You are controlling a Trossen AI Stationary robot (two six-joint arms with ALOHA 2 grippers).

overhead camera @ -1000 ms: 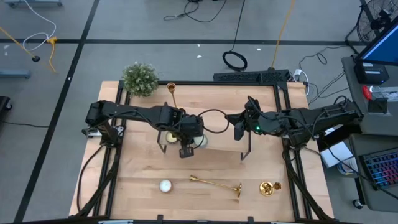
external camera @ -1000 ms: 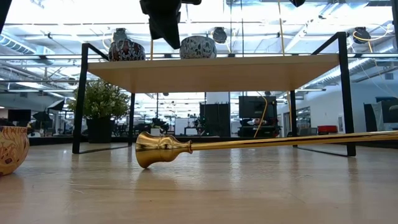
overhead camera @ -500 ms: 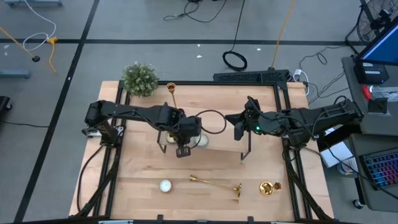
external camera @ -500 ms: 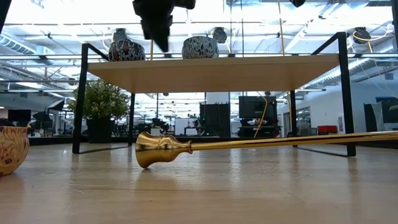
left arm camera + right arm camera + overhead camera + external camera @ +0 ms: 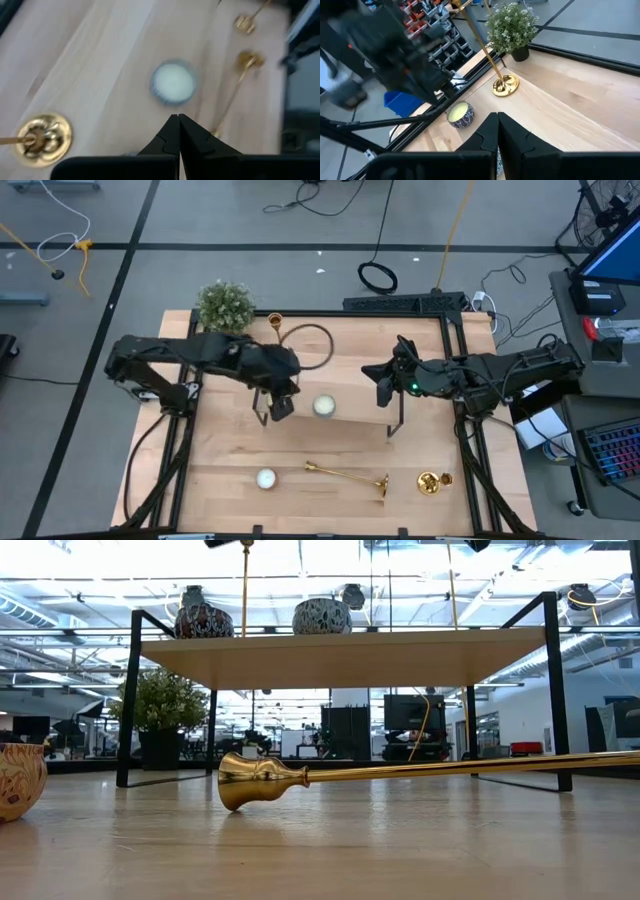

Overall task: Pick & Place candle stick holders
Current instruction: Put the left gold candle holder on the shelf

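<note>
The shiny gold metal candle stick holder [image 5: 346, 474] lies flat on the tabletop [image 5: 480, 500]. My left end effector [image 5: 281, 408] is pinched shut, empty. I open wide, then grab the thin stem.

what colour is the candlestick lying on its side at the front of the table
Shiny gold. The lying candle stick holder shows best in the low view, its polished surface reflecting the room.

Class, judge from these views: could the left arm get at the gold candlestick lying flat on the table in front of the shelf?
Probably yes. The lying candlestick rests on open table, nothing over it. The left gripper, shut and empty, hovers over the wooden shelf nearby.
</note>
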